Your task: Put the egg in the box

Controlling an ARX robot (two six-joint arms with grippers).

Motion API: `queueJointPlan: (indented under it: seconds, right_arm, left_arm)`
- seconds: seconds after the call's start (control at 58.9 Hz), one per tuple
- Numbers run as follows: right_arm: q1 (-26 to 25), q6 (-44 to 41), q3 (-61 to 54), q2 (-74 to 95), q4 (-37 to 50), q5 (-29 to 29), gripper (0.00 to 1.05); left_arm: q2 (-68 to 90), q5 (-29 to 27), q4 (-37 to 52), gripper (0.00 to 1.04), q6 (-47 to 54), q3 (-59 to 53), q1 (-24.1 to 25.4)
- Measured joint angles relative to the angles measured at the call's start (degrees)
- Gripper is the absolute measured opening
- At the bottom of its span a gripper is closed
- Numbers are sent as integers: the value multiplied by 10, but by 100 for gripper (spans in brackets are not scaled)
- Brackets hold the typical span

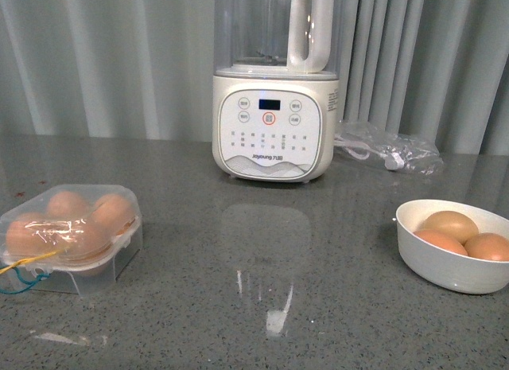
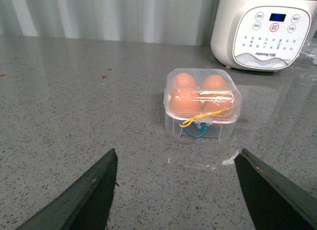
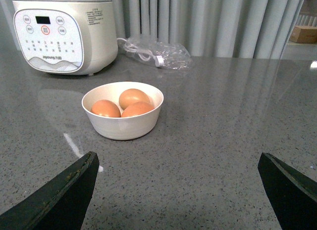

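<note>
The clear plastic box [image 1: 75, 239] sits at the left of the grey counter with its lid down, a blue and yellow cord at its front. It holds several orange-brown eggs [image 1: 67, 204]. In the left wrist view the box [image 2: 202, 104] lies ahead of my open, empty left gripper [image 2: 176, 163], apart from it. Three more eggs [image 1: 450, 225] lie in a white bowl [image 1: 445, 262] at the right. In the right wrist view the bowl [image 3: 123, 123] with its eggs [image 3: 132, 97] lies ahead of my open, empty right gripper [image 3: 177, 165]. Neither gripper shows in the front view.
A white blender [image 1: 274, 115] with a clear jug stands at the back centre; it also shows in the left wrist view [image 2: 265, 34] and the right wrist view [image 3: 62, 34]. A clear bag with a cable [image 1: 390, 151] lies behind the bowl. Grey curtains hang behind.
</note>
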Motion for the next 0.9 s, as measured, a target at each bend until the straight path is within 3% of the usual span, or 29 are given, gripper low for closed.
queueJointPlan:
  seconds: [0.085,0.136,0.9]
  right_arm:
    - [0,0,0,0,0,0,98]
    - [0,0,0,0,0,0,98]
    - [0,0,0,0,0,0,98]
  left_arm:
    - [0,0,0,94,0,0,0]
    - [0,0,0,100,0,0,0]
    - [0,0,0,98,0,0,0]
